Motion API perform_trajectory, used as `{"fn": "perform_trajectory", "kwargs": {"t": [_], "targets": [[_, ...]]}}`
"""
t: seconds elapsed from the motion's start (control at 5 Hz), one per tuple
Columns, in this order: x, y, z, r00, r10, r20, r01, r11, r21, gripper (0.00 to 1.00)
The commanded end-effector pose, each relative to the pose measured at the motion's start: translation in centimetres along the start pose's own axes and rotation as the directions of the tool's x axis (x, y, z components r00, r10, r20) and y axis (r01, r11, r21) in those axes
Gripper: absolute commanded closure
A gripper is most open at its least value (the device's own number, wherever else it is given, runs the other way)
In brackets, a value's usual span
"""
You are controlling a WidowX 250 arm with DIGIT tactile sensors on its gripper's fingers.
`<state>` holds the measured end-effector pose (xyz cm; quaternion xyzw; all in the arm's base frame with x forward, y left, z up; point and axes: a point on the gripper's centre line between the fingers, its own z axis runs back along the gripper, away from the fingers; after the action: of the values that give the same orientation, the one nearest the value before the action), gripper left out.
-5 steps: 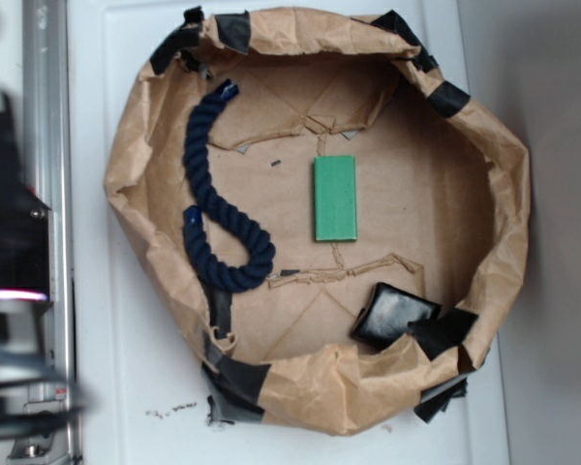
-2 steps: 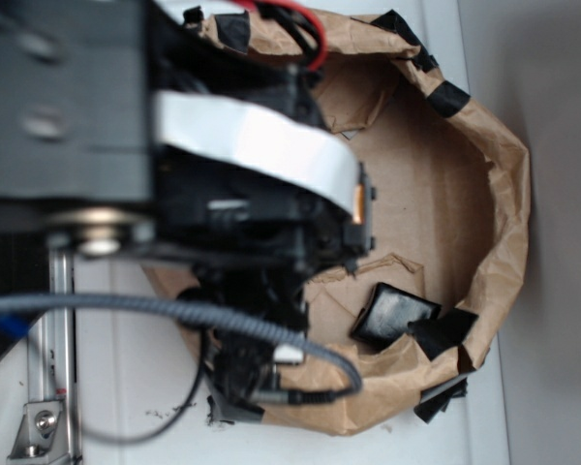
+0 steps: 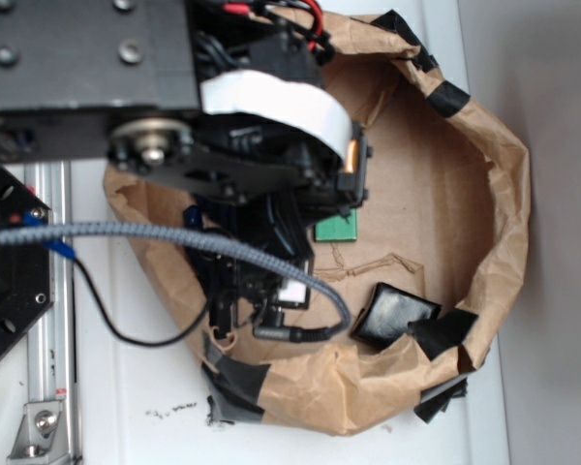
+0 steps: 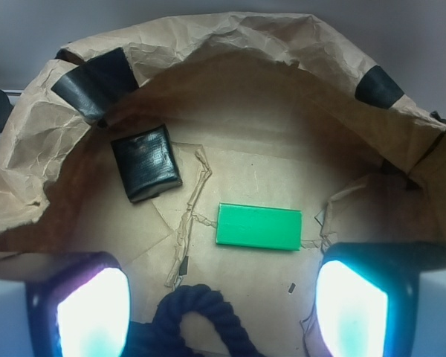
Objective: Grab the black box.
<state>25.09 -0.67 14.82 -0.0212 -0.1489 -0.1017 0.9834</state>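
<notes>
Fingers (image 4: 93,312) of the gripper (image 4: 223,312) are seen spread wide apart, empty, above a dark blue rope (image 4: 197,320). Beyond them, the black box (image 4: 146,161) lies on the paper bag's (image 4: 30,178) floor near a taped wall, apart from a green block (image 4: 258,226).

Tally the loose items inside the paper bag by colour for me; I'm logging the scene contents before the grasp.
Black: 1, the black box.
Green: 1, the green block.
Dark blue: 1, the rope.
Total: 3, all lying on the floor of the brown paper bag; tape strips on its rim are not counted.
</notes>
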Motion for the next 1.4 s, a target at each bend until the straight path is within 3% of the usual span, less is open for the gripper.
{"fn": "perform_trajectory", "kwargs": {"t": [0.0, 0.2, 0.8, 1.2], "targets": [[0.6, 0.1, -0.6, 1.000, -0.012, -0.006, 0.013, 1.000, 0.021, 0.00], [0.4, 0.3, -0.1, 1.000, 0.006, 0.023, -0.006, 0.999, 0.032, 0.00], [0.7, -0.4, -1.2, 1.000, -0.013, -0.002, 0.013, 1.000, 0.010, 0.00], [2.6, -3.0, -4.4, 0.993, -0.101, -0.057, 0.095, 0.991, -0.098, 0.00]]}}
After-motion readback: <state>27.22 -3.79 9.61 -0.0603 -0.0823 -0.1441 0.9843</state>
